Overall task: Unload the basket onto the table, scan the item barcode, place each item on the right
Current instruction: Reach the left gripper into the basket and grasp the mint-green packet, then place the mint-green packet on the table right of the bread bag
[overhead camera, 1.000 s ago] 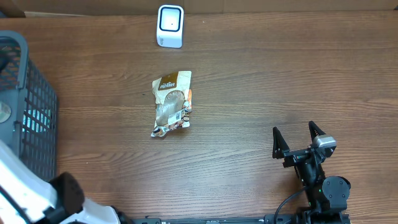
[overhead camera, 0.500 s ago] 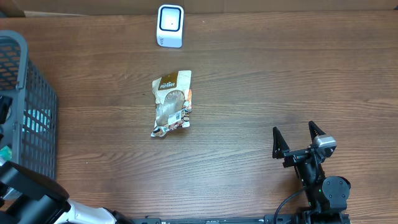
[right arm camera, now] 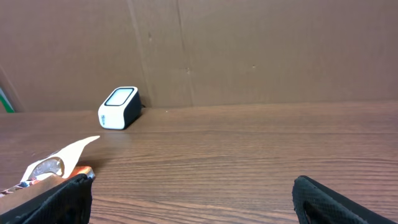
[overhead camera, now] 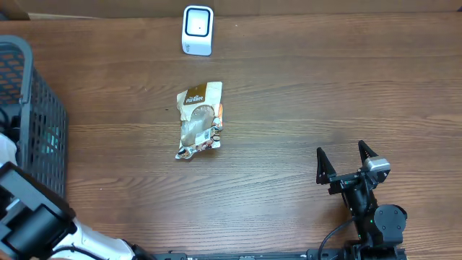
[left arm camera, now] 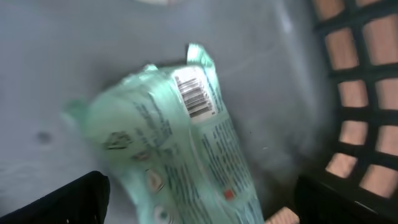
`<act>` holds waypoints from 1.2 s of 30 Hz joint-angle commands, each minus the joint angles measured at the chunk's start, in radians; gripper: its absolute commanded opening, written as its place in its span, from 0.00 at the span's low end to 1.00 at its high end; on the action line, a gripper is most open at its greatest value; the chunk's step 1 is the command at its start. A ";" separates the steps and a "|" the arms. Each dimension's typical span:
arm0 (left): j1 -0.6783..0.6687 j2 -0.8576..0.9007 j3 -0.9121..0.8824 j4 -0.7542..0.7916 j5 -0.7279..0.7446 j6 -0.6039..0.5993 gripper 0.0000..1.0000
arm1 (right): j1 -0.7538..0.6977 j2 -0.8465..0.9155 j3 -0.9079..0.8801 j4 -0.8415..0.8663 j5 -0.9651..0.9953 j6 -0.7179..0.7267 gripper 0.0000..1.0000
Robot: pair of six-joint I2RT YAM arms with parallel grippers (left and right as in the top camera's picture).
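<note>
A mint-green packet point(left arm camera: 180, 149) lies on the grey basket floor in the left wrist view, its barcode point(left arm camera: 198, 96) facing up. My left gripper point(left arm camera: 199, 208) hangs open just above it, one finger on each side of its near end, with a visible gap on the right. A brown snack pouch point(overhead camera: 200, 120) lies flat on the table below the white scanner point(overhead camera: 197, 29). My right gripper point(overhead camera: 345, 165) stands open near the front right, empty. From the right wrist, the scanner point(right arm camera: 119, 107) is far left and the pouch's tip point(right arm camera: 56, 160) sits by the left finger.
The dark grey mesh basket point(overhead camera: 32, 115) stands at the table's left edge, and my left arm point(overhead camera: 29, 220) reaches over it. Its wall point(left arm camera: 357, 93) rises close to the right of the green packet. A cardboard wall point(right arm camera: 249, 50) backs the table.
My left arm has shifted over the basket at the lower left. The brown pouch, scanner and right arm have not moved.
</note>
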 commanded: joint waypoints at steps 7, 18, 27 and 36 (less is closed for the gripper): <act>-0.005 0.150 -0.007 0.011 -0.002 -0.002 0.53 | -0.003 -0.007 -0.010 0.004 0.005 0.000 1.00; 0.007 0.104 0.195 -0.204 0.010 0.014 0.04 | -0.003 -0.007 -0.010 0.004 0.005 0.001 1.00; 0.013 -0.135 0.645 -0.502 0.112 0.121 0.04 | -0.003 -0.007 -0.010 0.004 0.005 0.001 1.00; -0.179 -0.420 0.703 -0.648 0.137 0.220 0.04 | -0.003 -0.007 -0.010 0.004 0.005 0.001 1.00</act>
